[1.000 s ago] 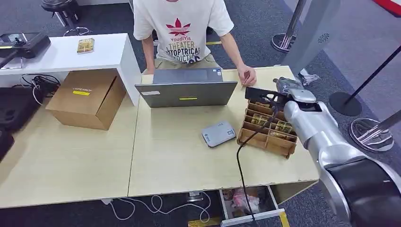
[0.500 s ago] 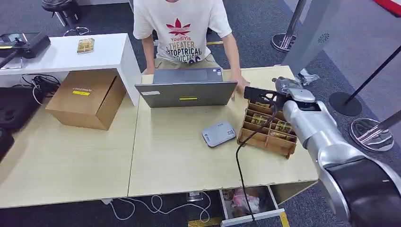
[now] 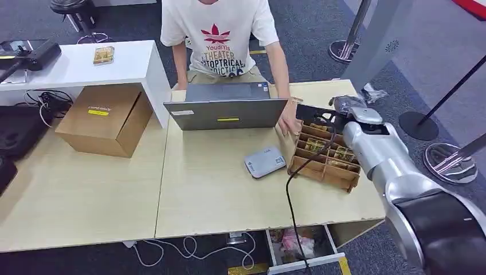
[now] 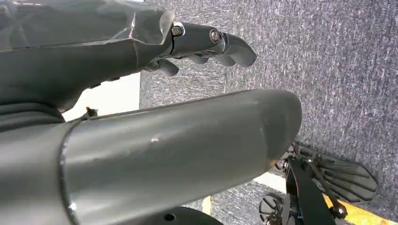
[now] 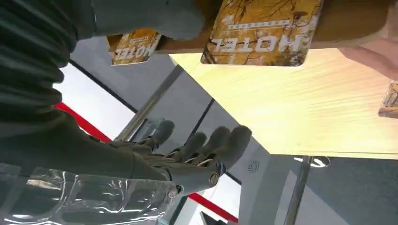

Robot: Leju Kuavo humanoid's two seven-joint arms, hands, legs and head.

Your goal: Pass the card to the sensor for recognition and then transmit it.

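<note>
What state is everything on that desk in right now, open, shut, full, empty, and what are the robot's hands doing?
Laptop: open, screen facing the person.
Cardboard box: flaps shut.
Wooden card rack: holds cards in several slots.
Card reader: flat on the desk, nothing on it.
Drawer: pulled open under the desk.
Right hand: over the rack's far end, fingers apart, holding nothing.
Left hand: hanging over carpet, holding nothing.

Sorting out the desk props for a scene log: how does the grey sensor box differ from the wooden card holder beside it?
The sensor box is grey, smooth, closed and flat; the wooden card holder is brown, open-topped and split into compartments holding cards. The sensor box is also smaller than the card holder. Both rest on the light wooden table, slightly askew to its edge.
</note>
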